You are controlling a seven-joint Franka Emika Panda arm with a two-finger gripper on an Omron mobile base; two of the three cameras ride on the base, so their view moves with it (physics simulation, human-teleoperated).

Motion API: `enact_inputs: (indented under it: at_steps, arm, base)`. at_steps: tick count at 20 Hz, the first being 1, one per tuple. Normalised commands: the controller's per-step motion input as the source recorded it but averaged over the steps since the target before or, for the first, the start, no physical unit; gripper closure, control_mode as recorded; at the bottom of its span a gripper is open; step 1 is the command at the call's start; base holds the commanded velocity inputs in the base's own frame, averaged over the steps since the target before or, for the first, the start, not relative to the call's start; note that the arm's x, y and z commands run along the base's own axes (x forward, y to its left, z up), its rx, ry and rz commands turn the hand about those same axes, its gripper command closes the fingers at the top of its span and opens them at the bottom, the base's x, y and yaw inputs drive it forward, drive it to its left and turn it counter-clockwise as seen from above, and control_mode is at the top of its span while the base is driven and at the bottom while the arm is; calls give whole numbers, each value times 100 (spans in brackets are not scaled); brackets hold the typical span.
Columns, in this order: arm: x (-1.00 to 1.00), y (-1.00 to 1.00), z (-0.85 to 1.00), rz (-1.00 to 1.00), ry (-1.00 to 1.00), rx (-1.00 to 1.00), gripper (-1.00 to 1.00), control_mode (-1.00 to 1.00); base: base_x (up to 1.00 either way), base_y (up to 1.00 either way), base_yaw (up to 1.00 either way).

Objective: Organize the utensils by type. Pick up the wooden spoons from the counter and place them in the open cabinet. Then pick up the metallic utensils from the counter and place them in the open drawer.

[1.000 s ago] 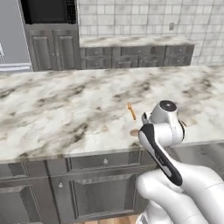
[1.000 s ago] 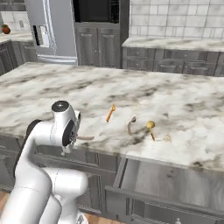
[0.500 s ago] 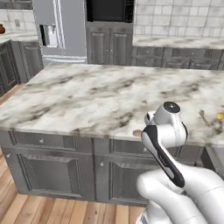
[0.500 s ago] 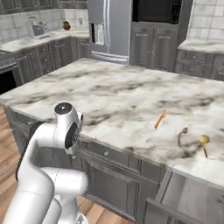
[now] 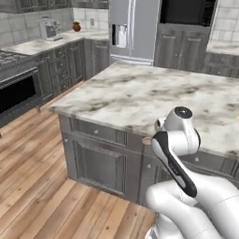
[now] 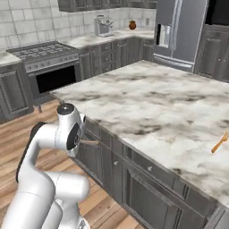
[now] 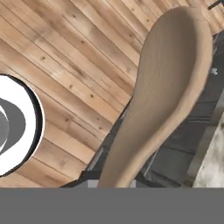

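**A:** why's the wooden spoon (image 7: 166, 87) sticking straight out ahead of the gripper (image 7: 120, 186) over the floor?

**B:** jaws are clamped on its handle, so it rides along. Guessing it's headed for the cabinet; counter (image 6: 170, 107) sits off beside the hand.

marbled counter (image 6: 147, 103), thin orange utensil (image 6: 219, 143) on it

Soft, even light is filling the rendered kitchen, casting faint shadows and no glare. A spoon (image 7: 166, 96) is looming large and slightly blurred toward one o'clock.
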Motion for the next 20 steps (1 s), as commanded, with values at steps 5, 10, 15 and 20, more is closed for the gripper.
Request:
enact_inputs:
  at_steps: [5, 10, 15, 20]
  arm:
    - [0, 0, 0, 0, 0, 0, 100, 100]
    - [0, 0, 0, 0, 0, 0, 100, 100]
    - [0, 0, 0, 0, 0, 0, 100, 100]
    - [0, 0, 0, 0, 0, 0, 100, 100]
  base:
    - [-5, 58, 55]
    - [-1, 62, 54]
    - [3, 61, 51]
    - [62, 50, 33]
